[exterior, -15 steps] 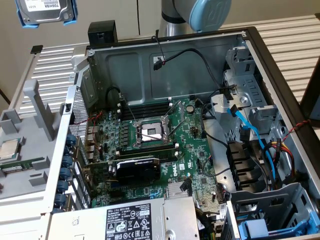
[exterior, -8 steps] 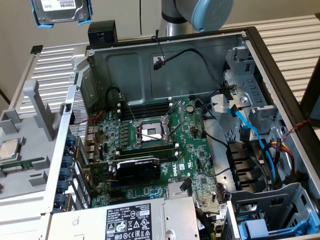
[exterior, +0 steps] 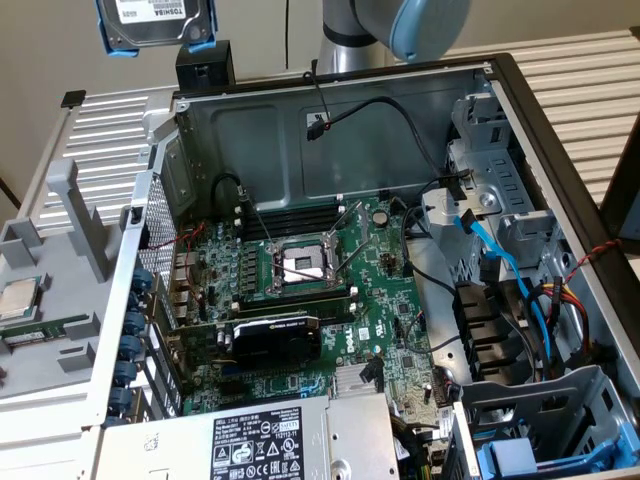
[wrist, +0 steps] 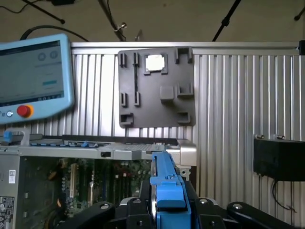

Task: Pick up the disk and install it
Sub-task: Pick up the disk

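The disk (exterior: 155,22), a silver drive with a white Toshiba label in a bright blue carrier, hangs in the air above the far left corner of the open computer case (exterior: 330,85). In the wrist view the disk (wrist: 167,186) appears edge-on, blue carrier toward the camera, clamped between the black fingers of my gripper (wrist: 167,210). It is high over the case's edge and the ribbed metal table, touching nothing else.
Inside the case lie the motherboard (exterior: 300,300), a black graphics card (exterior: 275,335), the power supply (exterior: 260,440), loose cables and a blue SATA cable (exterior: 495,260). Metal drive cages (exterior: 490,170) line the exterior view's right; another blue carrier (exterior: 520,458) sits low. A grey tray (wrist: 157,88) holds a CPU chip (wrist: 155,62); a teach pendant (wrist: 33,76) lies nearby.
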Robot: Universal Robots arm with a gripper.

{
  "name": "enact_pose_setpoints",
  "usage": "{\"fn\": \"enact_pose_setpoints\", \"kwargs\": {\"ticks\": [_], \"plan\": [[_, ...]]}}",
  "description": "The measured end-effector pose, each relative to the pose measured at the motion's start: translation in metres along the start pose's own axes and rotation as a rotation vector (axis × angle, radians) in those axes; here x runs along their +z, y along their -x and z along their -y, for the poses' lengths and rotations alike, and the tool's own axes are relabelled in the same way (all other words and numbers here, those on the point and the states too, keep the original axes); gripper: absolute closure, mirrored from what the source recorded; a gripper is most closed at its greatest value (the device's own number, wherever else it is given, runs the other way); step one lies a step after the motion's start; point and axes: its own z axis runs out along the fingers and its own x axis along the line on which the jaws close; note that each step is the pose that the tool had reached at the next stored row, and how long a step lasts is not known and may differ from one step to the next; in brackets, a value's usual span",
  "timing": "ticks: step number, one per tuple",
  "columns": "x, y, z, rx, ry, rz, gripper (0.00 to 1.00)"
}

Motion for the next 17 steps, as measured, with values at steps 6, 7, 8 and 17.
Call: {"fn": "enact_pose_setpoints", "kwargs": {"ticks": [6,7,8,17], "plan": [[-0.0003,-0.016,0.0205,0.000,0.0004,0.0001,0.63],[-0.0004,-0.019,0.0242,0.000,0.0005,0.0001,0.63],[-0.0004,-0.021,0.0276,0.000,0.0004,0.0002,0.63],[-0.0022,-0.041,0.0629,0.000,0.0006,0.0001,0.63]]}}
